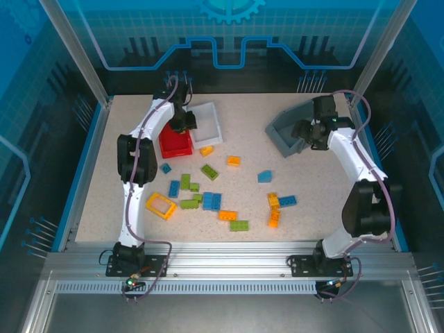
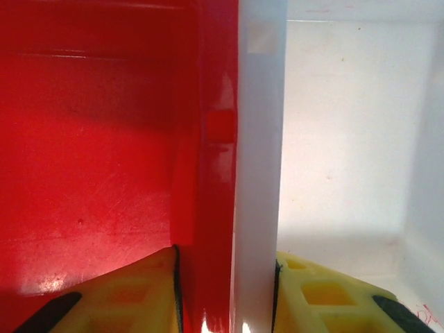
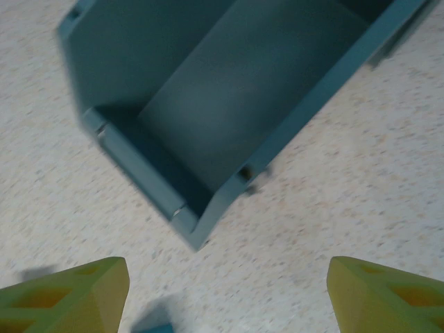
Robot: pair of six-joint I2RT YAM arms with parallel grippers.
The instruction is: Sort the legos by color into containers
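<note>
Yellow fingers [image 2: 139, 298] of the left gripper [image 2: 225, 253] straddle the seam where the red bin [image 2: 104, 139] and the white bin [image 2: 347, 139] stand wall to wall. One finger is down inside the red one, the other inside the white. The pads look pressed against the paired walls, so the jaws stand narrow, pinching both bins at once and holding no brick. The right gripper [image 3: 229, 270] is spread wide with nothing between its fingers. It hangs over bare table [image 1: 319, 180] just short of the grey bin [image 3: 229, 90], which sits skewed at the far right.

The legos [image 1: 209, 171] lie loose across the middle and near part of the table, all outside the bins as far as I can see. They are orange, green and blue, plus a yellow-orange open frame [image 1: 161, 206] beside the left arm. I judge them light, rigid and slick-sided (hard plastic, studs up). They are best pinched low across two flat opposite sides with the jaws square to the brick, since a skewed pinch could squirt one out. The bins look thin-walled and light, likely to slide if nudged.

A green and blue cluster [image 1: 201, 200] sits crowded left of centre, and an orange and blue clump [image 1: 277, 202] sits to the right, so fingers reaching for one brick may shove its neighbours. One orange brick [image 1: 207, 150] lies just beside the white bin, leaving little finger room there. A lone blue brick [image 1: 265, 176] stands clear of the rest.
</note>
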